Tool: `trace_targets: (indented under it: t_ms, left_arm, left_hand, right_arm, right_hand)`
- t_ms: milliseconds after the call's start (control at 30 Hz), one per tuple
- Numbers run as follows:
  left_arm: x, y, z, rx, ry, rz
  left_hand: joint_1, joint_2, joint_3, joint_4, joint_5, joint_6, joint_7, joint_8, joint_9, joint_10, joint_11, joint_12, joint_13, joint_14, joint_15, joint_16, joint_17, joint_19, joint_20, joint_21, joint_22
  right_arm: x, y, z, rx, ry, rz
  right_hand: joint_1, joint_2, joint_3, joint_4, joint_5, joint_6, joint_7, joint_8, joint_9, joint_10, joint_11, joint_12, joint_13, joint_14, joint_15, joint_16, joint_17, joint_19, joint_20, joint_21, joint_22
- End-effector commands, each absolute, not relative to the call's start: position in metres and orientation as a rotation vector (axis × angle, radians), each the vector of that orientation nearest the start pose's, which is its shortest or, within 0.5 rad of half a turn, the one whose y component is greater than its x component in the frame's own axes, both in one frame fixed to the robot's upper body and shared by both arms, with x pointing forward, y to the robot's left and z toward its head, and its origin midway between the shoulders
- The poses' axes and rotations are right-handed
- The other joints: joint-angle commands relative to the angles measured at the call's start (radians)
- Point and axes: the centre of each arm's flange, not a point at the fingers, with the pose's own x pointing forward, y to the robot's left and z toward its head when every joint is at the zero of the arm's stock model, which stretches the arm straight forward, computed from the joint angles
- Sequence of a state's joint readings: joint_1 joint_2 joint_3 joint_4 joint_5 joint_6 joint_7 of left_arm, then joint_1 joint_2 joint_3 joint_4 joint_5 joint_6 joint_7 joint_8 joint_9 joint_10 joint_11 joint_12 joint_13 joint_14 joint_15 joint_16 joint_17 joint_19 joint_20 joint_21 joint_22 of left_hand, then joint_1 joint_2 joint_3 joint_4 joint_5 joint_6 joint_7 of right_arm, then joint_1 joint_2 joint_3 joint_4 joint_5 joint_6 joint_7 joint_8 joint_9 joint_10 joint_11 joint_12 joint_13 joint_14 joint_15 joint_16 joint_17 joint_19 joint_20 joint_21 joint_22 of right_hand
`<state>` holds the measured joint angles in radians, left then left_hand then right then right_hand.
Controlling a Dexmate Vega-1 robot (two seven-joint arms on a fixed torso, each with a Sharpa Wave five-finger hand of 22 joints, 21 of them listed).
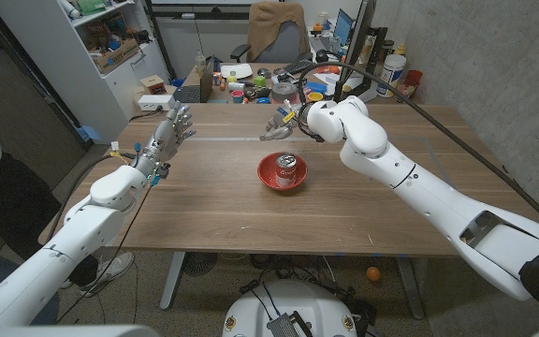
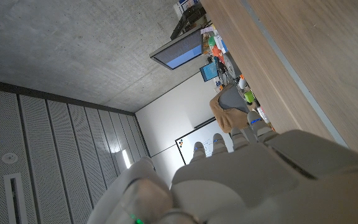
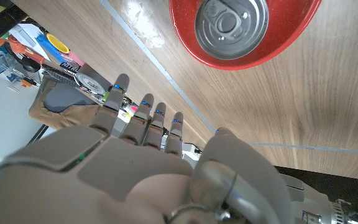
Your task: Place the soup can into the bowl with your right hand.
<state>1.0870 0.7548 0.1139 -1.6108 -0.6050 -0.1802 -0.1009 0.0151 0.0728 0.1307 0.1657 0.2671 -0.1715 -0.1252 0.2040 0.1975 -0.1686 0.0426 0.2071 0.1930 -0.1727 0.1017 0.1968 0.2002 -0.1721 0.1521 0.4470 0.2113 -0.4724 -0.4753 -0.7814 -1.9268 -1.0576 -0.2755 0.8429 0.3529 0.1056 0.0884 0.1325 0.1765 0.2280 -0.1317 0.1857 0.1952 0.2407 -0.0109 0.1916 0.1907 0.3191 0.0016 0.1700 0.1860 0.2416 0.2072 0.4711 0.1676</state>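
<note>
Soup can (image 1: 287, 168) upright in bowl (image 1: 269, 175)

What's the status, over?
Right hand open, empty, beyond the bowl. Can upright in bowl. Left hand open, off to the side. Nothing in the way.

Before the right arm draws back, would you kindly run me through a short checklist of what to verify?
1. Soup can stands upright inside the red bowl: ok.
2. Right hand holds nothing, fingers apart: ok.
3. Right hand is clear of the bowl, beyond its far side: ok.
4. Bowl sits on the table, well in from the edges: ok.
5. Left hand is open and away from the bowl: ok.
</note>
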Motion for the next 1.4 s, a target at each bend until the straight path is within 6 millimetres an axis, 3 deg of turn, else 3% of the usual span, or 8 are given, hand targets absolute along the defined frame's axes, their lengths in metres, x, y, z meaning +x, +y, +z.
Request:
trace_targets:
  t_ms: [33, 267, 333, 500, 767, 1033, 1400]
  left_arm:
    - [0.571, 0.377, -0.003, 0.195, -0.613, -0.19]
    - [0.572, 0.377, -0.004, 0.194, -0.614, -0.195]
    - [0.572, 0.377, -0.004, 0.193, -0.615, -0.195]
    - [0.572, 0.378, -0.004, 0.192, -0.615, -0.193]
    - [0.574, 0.38, -0.005, 0.194, -0.61, -0.195]
    - [0.572, 0.386, -0.003, 0.208, -0.602, -0.194]
    - [0.571, 0.391, 0.002, 0.23, -0.607, -0.229]
  left_hand:
    - [0.01, 0.02, -0.007, 0.0, 0.004, -0.237, -0.004, 0.003, 0.002, -0.217, 0.004, 0.007, 0.003, -0.212, 0.0, 0.006, 0.002, -0.151, 0.008, 0.0, 0.004]
    - [0.01, 0.021, -0.009, 0.0, 0.005, -0.236, -0.004, 0.002, 0.002, -0.217, 0.004, 0.006, 0.003, -0.212, -0.001, 0.006, 0.002, -0.15, 0.007, -0.001, 0.004]
    - [0.01, 0.021, -0.009, 0.0, 0.005, -0.237, -0.004, 0.002, 0.002, -0.217, 0.004, 0.006, 0.003, -0.212, -0.001, 0.006, 0.002, -0.15, 0.007, -0.001, 0.004]
    - [0.011, 0.021, -0.01, 0.0, 0.005, -0.237, -0.003, 0.002, 0.002, -0.217, 0.004, 0.006, 0.003, -0.212, -0.002, 0.006, 0.002, -0.15, 0.008, -0.001, 0.004]
    - [0.011, 0.021, -0.011, 0.0, 0.006, -0.237, -0.004, 0.002, 0.002, -0.217, 0.005, 0.006, 0.003, -0.213, -0.001, 0.005, 0.002, -0.149, 0.007, -0.001, 0.004]
    - [0.011, 0.021, -0.013, 0.0, 0.006, -0.238, -0.005, 0.001, 0.002, -0.219, 0.003, 0.006, 0.003, -0.214, -0.001, 0.005, 0.002, -0.152, 0.008, -0.002, 0.004]
    - [0.011, 0.022, -0.016, 0.0, 0.007, -0.239, -0.005, 0.001, 0.002, -0.219, 0.005, 0.006, 0.003, -0.216, 0.0, 0.004, 0.002, -0.154, 0.009, -0.003, 0.004]
  right_arm:
    - [0.529, -0.051, 0.134, -1.879, -0.528, 0.159]
    - [0.524, -0.061, 0.148, -1.834, -0.568, 0.086]
    - [0.522, -0.064, 0.152, -1.821, -0.583, 0.061]
    - [0.518, -0.074, 0.16, -1.791, -0.623, 0.007]
    - [0.507, -0.087, 0.17, -1.715, -0.719, -0.075]
    - [0.498, -0.095, 0.176, -1.685, -0.76, -0.133]
    - [0.488, -0.103, 0.178, -1.618, -0.808, -0.212]
  right_hand:
    - [-0.008, -0.004, -0.003, 0.0, 0.008, -0.008, -0.002, 0.0, 0.0, -0.01, -0.004, -0.003, 0.0, -0.009, 0.003, 0.005, 0.001, 0.006, 0.005, -0.005, 0.002]
    - [-0.006, -0.004, -0.002, -0.004, 0.008, -0.011, -0.001, 0.001, 0.0, -0.015, -0.009, -0.002, -0.001, -0.017, 0.002, 0.005, 0.0, 0.006, 0.006, -0.011, 0.002]
    - [-0.003, -0.004, -0.001, -0.008, 0.009, -0.011, -0.001, 0.002, 0.0, -0.025, 0.006, -0.003, -0.001, -0.017, 0.007, 0.007, -0.002, 0.007, 0.006, -0.016, 0.002]
    - [0.003, -0.003, 0.002, -0.014, 0.009, -0.01, 0.0, 0.004, 0.0, -0.044, 0.01, -0.007, -0.002, -0.025, 0.017, 0.006, -0.004, 0.011, 0.006, -0.023, 0.002]
    - [0.001, -0.003, 0.002, -0.016, 0.009, -0.004, -0.005, 0.008, -0.001, -0.021, -0.011, 0.008, -0.003, -0.013, 0.007, 0.014, -0.005, 0.025, 0.005, -0.031, 0.002]
    - [0.0, -0.003, 0.002, -0.019, 0.009, 0.008, -0.002, 0.013, -0.001, -0.017, 0.006, 0.011, -0.004, -0.001, 0.011, 0.018, -0.006, 0.037, 0.005, -0.038, 0.003]
    - [0.004, -0.002, 0.004, -0.024, 0.01, 0.014, -0.002, 0.014, -0.002, -0.011, 0.002, 0.014, -0.005, -0.001, 0.013, 0.016, -0.008, 0.05, 0.003, -0.044, 0.002]
